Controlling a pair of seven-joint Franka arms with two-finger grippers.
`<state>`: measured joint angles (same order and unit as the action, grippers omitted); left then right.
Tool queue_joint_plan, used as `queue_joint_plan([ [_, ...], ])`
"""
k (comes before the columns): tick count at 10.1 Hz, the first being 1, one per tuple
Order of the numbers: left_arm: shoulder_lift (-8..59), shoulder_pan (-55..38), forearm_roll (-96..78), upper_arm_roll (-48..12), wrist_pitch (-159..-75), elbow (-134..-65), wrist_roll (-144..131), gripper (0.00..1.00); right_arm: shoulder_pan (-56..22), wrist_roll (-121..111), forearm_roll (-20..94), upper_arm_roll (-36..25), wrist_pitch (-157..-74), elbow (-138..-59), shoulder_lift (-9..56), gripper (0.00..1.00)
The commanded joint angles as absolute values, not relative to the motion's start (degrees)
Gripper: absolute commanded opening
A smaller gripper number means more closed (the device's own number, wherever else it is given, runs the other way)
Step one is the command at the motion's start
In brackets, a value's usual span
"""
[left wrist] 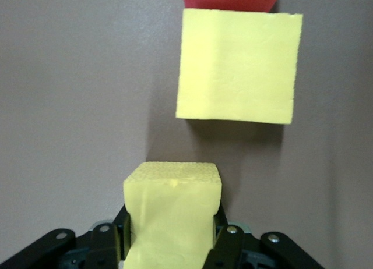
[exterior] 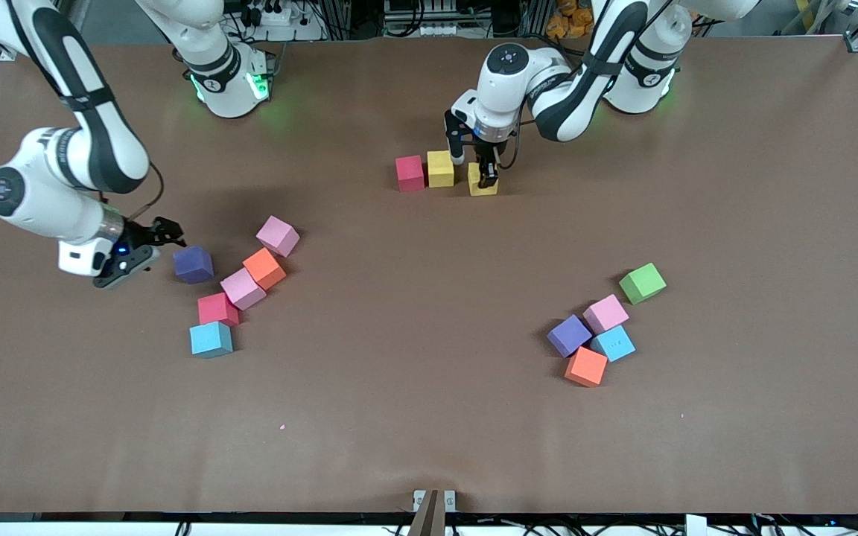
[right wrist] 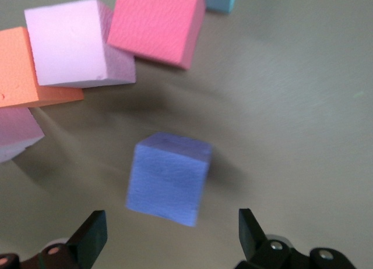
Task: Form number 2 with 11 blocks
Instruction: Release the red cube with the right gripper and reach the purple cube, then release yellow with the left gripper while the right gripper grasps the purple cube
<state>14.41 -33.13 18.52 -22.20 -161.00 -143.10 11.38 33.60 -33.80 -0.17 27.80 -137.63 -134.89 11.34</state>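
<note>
Currently I have the left hand (exterior: 487,181) closed on a yellow cube (left wrist: 172,213), low at the counter (exterior: 429,417), just beside the row begun at the robots' end: a red cube (exterior: 410,173) touching a second yellow cube (exterior: 440,168). From the left wrist view, the held cube sits apart from that second yellow one, with a gap between them; I cannot tell whether it rests on the counter yet

The right hand (exterior: 164,234) stands wide open beside a purple cube (exterior: 193,264), which lies between its fingers (right wrist: 88,239) in the right wrist view, untouched

Remaining stock, toward the right arm's end: two pink cubes (exterior: 278,235) (exterior: 243,288), an orange cube (exterior: 264,268), a deeper pink cube (exterior: 218,309) and a blue cube (exterior: 211,339). Toward the left arm's end: a purple (exterior: 569,335), pink (exterior: 605,313), blue (exterior: 613,343) and orange cube (exterior: 586,366), plus a green cube (exterior: 642,283) that I judge not needed

Handling notes, as my judgement: the cubes look like matte foam, so light, soft and grippy rather than slippery. The held one appears slightly pinched between the pads. Take hold across two flat parallel faces at mid-height, with modest force; a corner grip would likely twist the cube. Being light, neighbours may shift at a nudge
</note>
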Motion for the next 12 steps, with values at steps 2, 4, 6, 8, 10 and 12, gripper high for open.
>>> queue_joint_plan([
  [2, 16.3, -33.0, 20.0, -23.6, -161.6, -141.9, 11.1, 0.43, 30.7, -26.9, -2.5, 28.1, -139.6, -137.7, 10.8, 1.0],
  [4, 17.1, -33.1, 20.0, -25.0, -161.5, -140.6, 11.1, 0.42, 29.3, -18.1, -13.8, 28.0, -140.1, -137.4, 11.4, 1.0],
  [6, 18.6, -33.1, 20.0, -25.0, -161.5, -139.7, 11.2, 0.42, 29.3, -12.9, -20.4, 28.0, -141.8, -137.5, 11.5, 1.0],
  [8, 19.1, -33.7, 20.0, -25.0, -161.5, -139.0, 11.5, 0.42, 29.8, -11.1, -20.3, 28.0, -143.1, -137.4, 13.6, 1.0],
  [10, 20.0, -33.8, 20.0, -25.0, -161.5, -138.1, 11.7, 0.41, 29.7, -11.2, -20.3, 26.7, -146.7, -137.5, 16.1, 1.0],
  [12, 21.2, -33.8, 20.0, -25.0, -161.5, -136.6, 12.0, 0.41, 29.4, -11.2, -20.7, 26.7, -146.7, -137.4, 16.3, 1.0],
])
